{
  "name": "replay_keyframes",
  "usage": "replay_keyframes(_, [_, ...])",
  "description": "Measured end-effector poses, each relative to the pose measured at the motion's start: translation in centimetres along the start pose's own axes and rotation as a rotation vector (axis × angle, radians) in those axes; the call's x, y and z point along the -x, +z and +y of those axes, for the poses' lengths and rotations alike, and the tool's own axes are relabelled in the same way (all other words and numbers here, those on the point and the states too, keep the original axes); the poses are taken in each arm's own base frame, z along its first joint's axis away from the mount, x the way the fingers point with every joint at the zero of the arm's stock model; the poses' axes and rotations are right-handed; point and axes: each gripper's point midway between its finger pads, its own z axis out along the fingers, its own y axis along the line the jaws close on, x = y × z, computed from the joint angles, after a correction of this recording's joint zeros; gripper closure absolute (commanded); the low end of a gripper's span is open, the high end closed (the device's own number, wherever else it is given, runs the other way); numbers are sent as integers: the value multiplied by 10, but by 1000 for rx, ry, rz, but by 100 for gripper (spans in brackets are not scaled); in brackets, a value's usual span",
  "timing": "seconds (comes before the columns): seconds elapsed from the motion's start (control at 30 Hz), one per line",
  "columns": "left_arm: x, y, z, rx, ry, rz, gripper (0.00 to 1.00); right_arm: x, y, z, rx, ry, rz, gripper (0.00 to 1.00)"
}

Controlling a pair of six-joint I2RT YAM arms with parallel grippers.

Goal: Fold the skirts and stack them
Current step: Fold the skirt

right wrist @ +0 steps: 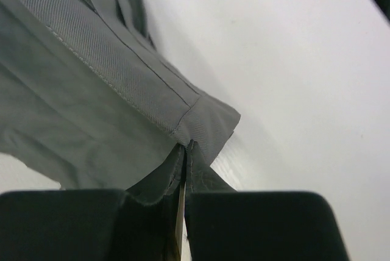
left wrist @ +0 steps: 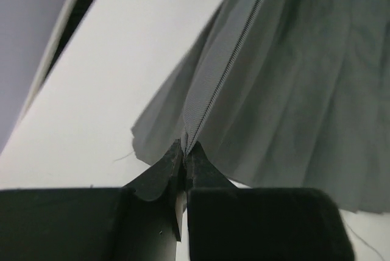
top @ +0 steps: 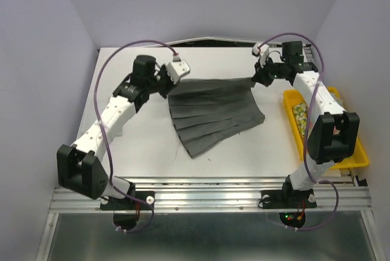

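A dark charcoal grey pleated skirt (top: pixel 213 111) lies spread on the white table, waistband along the far side, hem fanning toward the near side. My left gripper (top: pixel 166 85) is shut on the waistband's left end, pinched at the zip seam (left wrist: pixel 184 145). My right gripper (top: pixel 257 78) is shut on the waistband's right corner (right wrist: pixel 190 145). The waistband stretches taut between the two grippers. In the left wrist view the pleated cloth (left wrist: pixel 292 102) hangs to the right of the fingers. A white folded skirt lies at the table's left, mostly hidden under my left arm.
A yellow plastic tray (top: pixel 359 154) stands at the right table edge, partly hidden behind my right arm, with something pale and floral (top: pixel 300 114) inside. Purple cables loop above both arms. An aluminium rail (top: pixel 207 197) runs along the near edge.
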Motion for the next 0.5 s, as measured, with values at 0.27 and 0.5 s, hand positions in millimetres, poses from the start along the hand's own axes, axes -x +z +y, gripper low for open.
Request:
replay_keyframes(0.27, [-102,12,-138,-191,35,192,100,-128,8,55,74,-67,204,99])
replay_keyframes(0.5, [-165,22,-191,-277,29,330,100,-196,11,98,165,-55,306,99])
